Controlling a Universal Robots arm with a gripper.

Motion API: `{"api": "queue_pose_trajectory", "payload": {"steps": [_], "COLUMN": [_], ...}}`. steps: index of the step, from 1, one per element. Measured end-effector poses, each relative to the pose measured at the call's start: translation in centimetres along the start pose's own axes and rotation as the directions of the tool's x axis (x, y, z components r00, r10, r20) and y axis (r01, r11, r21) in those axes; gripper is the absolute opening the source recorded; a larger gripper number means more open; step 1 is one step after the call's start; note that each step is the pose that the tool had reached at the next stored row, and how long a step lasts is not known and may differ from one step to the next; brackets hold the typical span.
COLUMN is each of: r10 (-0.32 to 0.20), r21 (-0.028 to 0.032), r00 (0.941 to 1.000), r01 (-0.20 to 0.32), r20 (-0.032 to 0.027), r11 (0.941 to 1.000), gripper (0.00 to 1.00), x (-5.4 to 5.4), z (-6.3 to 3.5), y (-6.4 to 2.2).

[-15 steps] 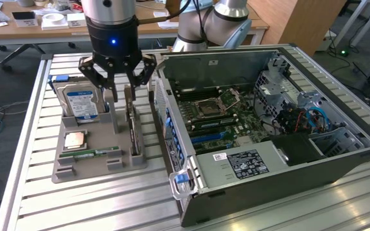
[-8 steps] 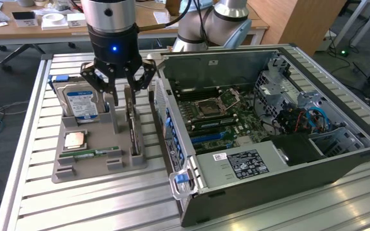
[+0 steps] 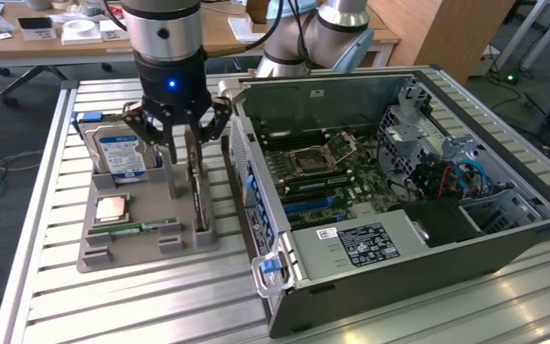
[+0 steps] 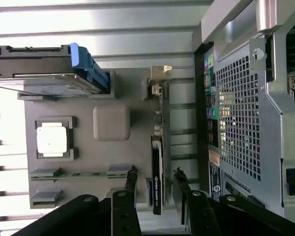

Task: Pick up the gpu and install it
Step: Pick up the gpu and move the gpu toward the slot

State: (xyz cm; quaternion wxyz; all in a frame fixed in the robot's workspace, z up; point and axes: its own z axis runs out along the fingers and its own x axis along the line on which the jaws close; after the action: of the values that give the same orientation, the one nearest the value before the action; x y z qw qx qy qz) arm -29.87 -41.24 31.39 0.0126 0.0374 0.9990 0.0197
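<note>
At the exterior view's left, a grey holder (image 3: 94, 258) on the slatted surface (image 3: 36, 308) carries 1 hard drive (image 3: 117, 150) on edge, 1 processor (image 3: 112, 208) and 1 RAM stick (image 3: 141, 228). Right of these, the gpu (image 3: 198, 193) stands on edge in its holder slot. The jaws stand wide, 1 finger on each side of the gpu, not closed on it. Farther right lies the open computer case (image 3: 399, 279).

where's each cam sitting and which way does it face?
Exterior view: off the arm, raised, looking down at grey plastic parts tray, open black computer case; silver arm wrist, tool show.
Wrist view: on the wrist, looking down along black tool fingers at the tray.
Shared: tray, tool open astride thin green-and-dark gpu card.
</note>
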Motion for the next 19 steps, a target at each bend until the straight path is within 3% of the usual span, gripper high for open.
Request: {"api": "queue_pose_trajectory", "payload": {"steps": [11, 19], "r10": [0.000, 0.000], "r21": [0.0000, -0.0002], "r00": [1.0000, 1.0000], "r01": [0.000, 0.000], "r20": [0.0000, 0.0002], "r11": [1.0000, 1.0000], "gripper": [0.43, 0.43], "x": [0.0, -0.2], "z": [1.39, 1.59], "y": [0.00, -0.01]}}
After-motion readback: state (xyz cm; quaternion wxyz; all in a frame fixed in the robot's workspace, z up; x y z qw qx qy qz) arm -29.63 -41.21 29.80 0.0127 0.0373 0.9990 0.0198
